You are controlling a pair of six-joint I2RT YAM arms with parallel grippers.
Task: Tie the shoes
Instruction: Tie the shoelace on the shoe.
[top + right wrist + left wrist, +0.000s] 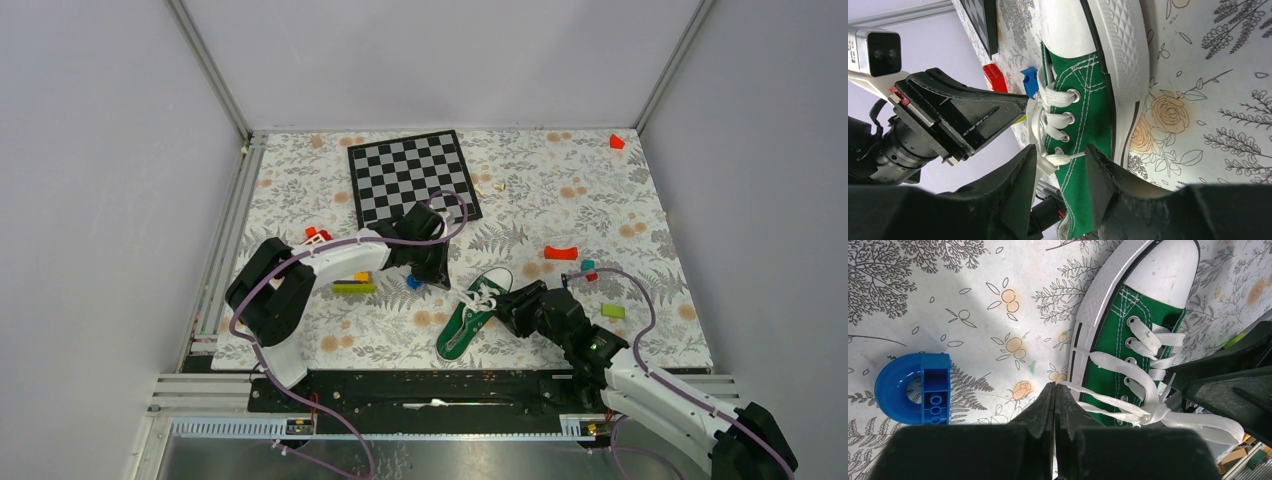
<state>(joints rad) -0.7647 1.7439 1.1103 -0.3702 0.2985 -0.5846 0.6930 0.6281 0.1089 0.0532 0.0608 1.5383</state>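
The green sneaker (472, 314) lies on the table with its white toe cap (495, 279) pointing away and to the right. It also shows in the left wrist view (1113, 340) and the right wrist view (1088, 100). My left gripper (432, 272) is just left of the shoe. Its jaws (1055, 388) are shut on one white lace (1108, 402) that runs taut to a knot (1159, 412). My right gripper (508, 300) is at the shoe's right side. It (1060, 161) is open, and its fingers straddle the knot (1050, 161) and the green upper.
A chessboard (412, 177) lies at the back. A blue arch block (915, 387) sits left of my left gripper. Red blocks (562, 252) (617, 141), a green block (612, 311) and a yellow-green block (352, 286) lie around. Metal rails run along the left and near table edges.
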